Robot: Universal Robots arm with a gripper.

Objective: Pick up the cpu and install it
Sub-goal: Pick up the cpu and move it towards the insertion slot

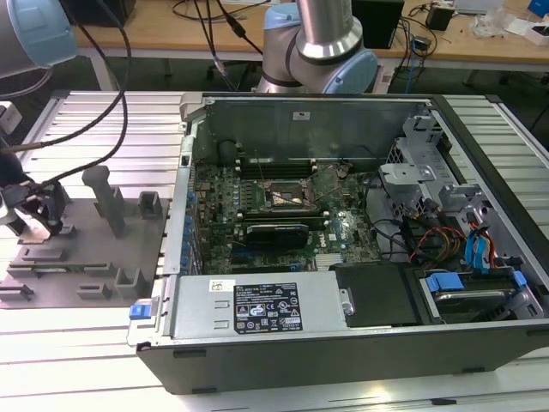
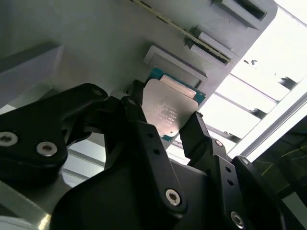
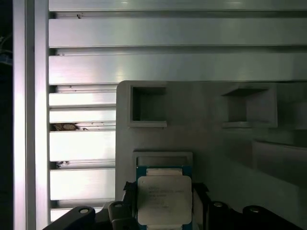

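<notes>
Gripper (image 2: 164, 117) closed on the cpu (image 3: 164, 199), edge-held, over the grey tray (image 3: 211, 143); you should lift straight; keep it level; avoid scraping its underside.

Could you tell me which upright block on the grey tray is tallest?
The slim post near the claw gripping the cpu; it rises well above the squat blocks to the exterior view's right.

- cpu (image 3: 164, 199): pale silvery-white top, teal-green rim.
- tool (image 2: 165, 114): matte black.
- tray (image 1: 86, 257): plain grey.
- counter (image 1: 77, 360): silvery, striped by long parallel grooves.
- board (image 1: 257, 193): green, inside a dark grey case (image 1: 386, 352).
- arm (image 1: 322, 34): silver with pale blue joints.
</notes>
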